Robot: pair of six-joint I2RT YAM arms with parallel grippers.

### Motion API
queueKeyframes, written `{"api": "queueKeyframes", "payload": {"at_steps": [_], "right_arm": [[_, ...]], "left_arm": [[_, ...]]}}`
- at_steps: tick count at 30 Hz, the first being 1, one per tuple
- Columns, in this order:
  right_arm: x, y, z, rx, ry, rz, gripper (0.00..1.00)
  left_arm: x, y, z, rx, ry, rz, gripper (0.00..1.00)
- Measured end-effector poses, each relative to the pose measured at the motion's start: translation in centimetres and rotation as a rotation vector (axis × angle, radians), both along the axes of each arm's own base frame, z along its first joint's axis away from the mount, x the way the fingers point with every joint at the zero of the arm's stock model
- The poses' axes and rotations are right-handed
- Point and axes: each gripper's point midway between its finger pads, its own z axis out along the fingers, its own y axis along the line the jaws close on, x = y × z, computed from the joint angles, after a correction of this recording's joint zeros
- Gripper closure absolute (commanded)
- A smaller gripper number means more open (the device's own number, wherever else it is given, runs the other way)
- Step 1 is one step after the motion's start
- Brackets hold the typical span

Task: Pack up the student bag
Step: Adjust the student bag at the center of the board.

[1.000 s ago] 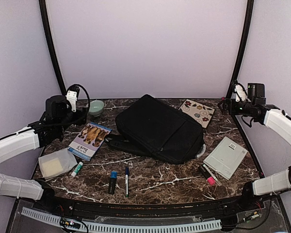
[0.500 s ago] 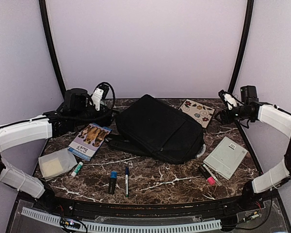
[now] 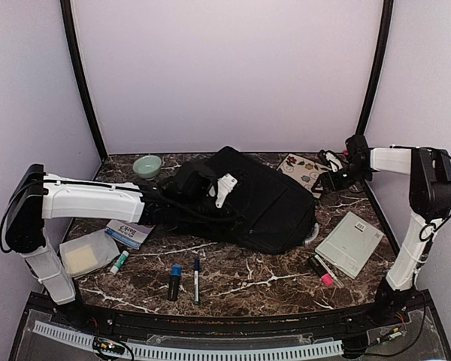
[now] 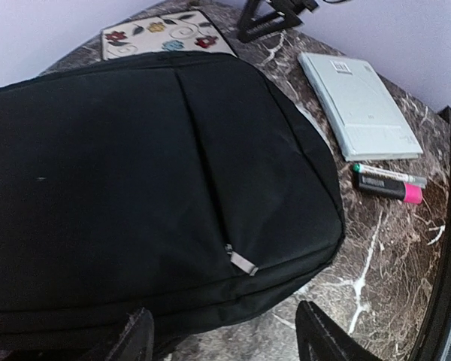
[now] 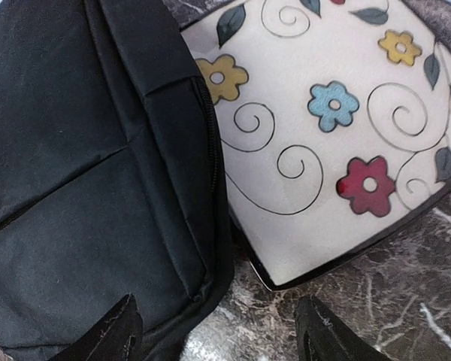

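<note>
Now the student bag (image 3: 259, 203) lies mid-tabletop (image 3: 233, 278), apparently closed, its long axis slanting from far left to near right. The left pincer (image 4: 224, 338), jaws apart and empty, hangs over its middle and is the nearer. The right pincer (image 5: 218, 327), likewise spread, hovers at its far-right edge beside a flowered notebook (image 5: 323, 135).

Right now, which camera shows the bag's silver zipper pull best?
Left wrist: the zipper pull sits sharp on the student bag. Top external shows the bag, pull too small to find. Right wrist shows only a bag corner.
</note>
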Motion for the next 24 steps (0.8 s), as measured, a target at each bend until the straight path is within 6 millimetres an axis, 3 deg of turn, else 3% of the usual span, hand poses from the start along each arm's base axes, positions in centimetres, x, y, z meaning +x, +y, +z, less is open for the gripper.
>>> {"api": "queueKeyframes", "payload": {"at_steps": [1, 5, 9, 16, 20, 24], "right_arm": [[0.1, 0.4, -1.3, 0.028, 0.053, -0.009, 0.3], [-0.2, 1.2, -3.2, 0.074, 0.147, -0.015, 0.3], [-0.6, 2.8, -4.5, 0.112, 0.222, 0.004, 0.37], [-2.8, 7.0, -4.8, 0.148, 0.297, 0.101, 0.47], [-4.9, 10.4, -4.6, 0.164, 0.332, 0.189, 0.49], [-6.4, 12.5, -4.3, 0.185, 0.36, 0.246, 0.48]], "left_arm": [[-0.7, -0.9, -0.7, 0.015, 0.006, -0.022, 0.32], [-2.9, -3.8, -3.2, 0.078, 0.015, -0.089, 0.31], [-4.5, -5.2, -5.2, 0.133, 0.003, -0.143, 0.31], [-4.9, -5.5, -5.8, 0.175, -0.052, -0.195, 0.31], [-4.6, -5.4, -5.8, 0.193, -0.077, -0.194, 0.31], [-4.3, -5.0, -5.9, 0.215, -0.094, -0.185, 0.29]]}}
